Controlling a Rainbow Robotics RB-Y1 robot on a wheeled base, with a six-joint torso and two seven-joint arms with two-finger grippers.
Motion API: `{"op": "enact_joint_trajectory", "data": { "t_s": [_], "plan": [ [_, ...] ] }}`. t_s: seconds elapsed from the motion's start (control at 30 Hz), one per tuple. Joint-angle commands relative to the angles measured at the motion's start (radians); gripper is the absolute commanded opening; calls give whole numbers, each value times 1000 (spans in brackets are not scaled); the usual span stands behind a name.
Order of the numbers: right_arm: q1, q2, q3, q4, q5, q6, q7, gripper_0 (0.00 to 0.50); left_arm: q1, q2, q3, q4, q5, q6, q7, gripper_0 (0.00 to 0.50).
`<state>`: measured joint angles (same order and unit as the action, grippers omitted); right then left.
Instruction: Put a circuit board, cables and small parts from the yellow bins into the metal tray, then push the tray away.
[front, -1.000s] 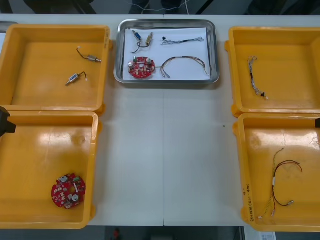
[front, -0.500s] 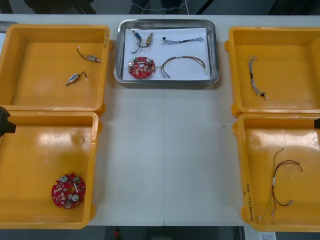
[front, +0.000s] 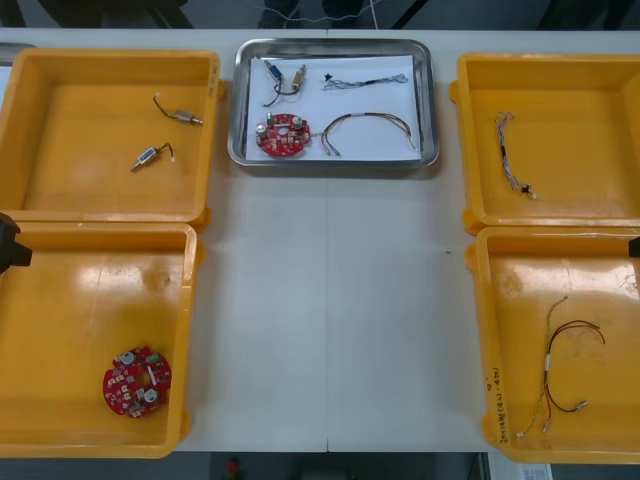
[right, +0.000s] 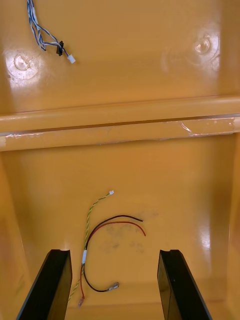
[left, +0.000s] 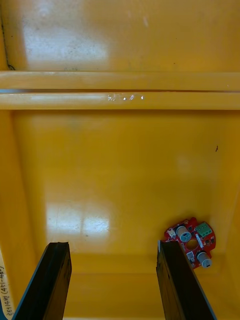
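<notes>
The metal tray sits at the far middle of the table, white inside. In it lie a round red circuit board, two small metal parts with black leads, a twisted blue and white cable and a red and yellow cable. My left gripper is open above the near left bin, a second red circuit board just past one finger. My right gripper is open over the near right bin, a red and yellow cable lying between its fingers below.
Four yellow bins flank the table. The far left bin holds two small metal parts. The far right bin holds a blue and white cable. The near left bin holds a circuit board, the near right bin a cable.
</notes>
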<state>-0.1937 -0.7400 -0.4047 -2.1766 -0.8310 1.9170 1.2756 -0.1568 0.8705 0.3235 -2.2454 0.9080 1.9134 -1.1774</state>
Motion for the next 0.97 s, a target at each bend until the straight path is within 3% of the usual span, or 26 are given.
{"op": "enact_joint_trajectory", "data": {
  "t_s": [0.03,0.97],
  "plan": [
    [11,-38,-29,-11,-8,3,13,500,17,42,29,-25,2,6,-61,500],
    [11,-38,-29,-11,-8,3,13,500,17,42,29,-25,2,6,-61,500]
  ]
}}
